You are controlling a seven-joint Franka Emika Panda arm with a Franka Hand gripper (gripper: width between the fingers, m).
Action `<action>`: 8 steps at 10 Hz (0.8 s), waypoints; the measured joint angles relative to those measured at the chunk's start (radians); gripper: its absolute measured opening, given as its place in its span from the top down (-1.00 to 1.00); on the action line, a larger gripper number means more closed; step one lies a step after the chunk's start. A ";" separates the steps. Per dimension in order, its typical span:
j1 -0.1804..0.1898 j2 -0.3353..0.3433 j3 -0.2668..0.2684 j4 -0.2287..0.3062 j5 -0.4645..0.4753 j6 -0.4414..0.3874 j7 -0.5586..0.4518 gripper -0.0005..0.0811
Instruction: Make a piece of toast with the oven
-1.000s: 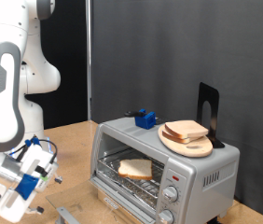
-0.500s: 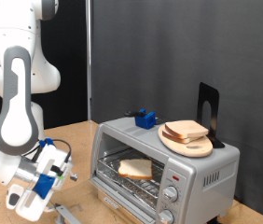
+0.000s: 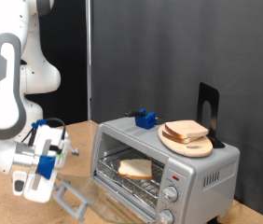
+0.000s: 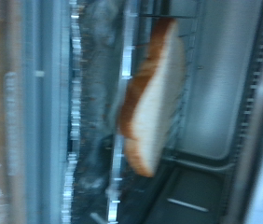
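The silver oven [image 3: 192,174] stands on the wooden table at the exterior view's right. Its glass door [image 3: 99,198] hangs down and open, with the grey handle [image 3: 69,195] raised a little off the table. The piece of toast [image 3: 135,168] lies on the wire rack inside. My gripper [image 3: 55,185], on the white and blue hand, sits just above and beside the door handle. In the blurred wrist view the toast [image 4: 153,93] fills the middle, seen on the rack [image 4: 122,112]. No fingers show there.
On the oven's top rests a round wooden board [image 3: 189,145] with other bread slices [image 3: 186,131], a small blue object [image 3: 147,118] and a black stand [image 3: 209,110]. Two knobs [image 3: 170,196] sit on the oven's front right. A dark curtain closes off the back.
My hand has swung up and towards the oven from the exterior view's lower left. The door handle now sits higher than before.
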 joint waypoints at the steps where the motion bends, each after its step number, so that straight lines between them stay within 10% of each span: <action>1: 0.001 -0.031 0.003 -0.010 -0.001 -0.011 0.015 -0.99; 8: 0.044 -0.244 0.081 -0.115 0.112 -0.017 0.070 -0.99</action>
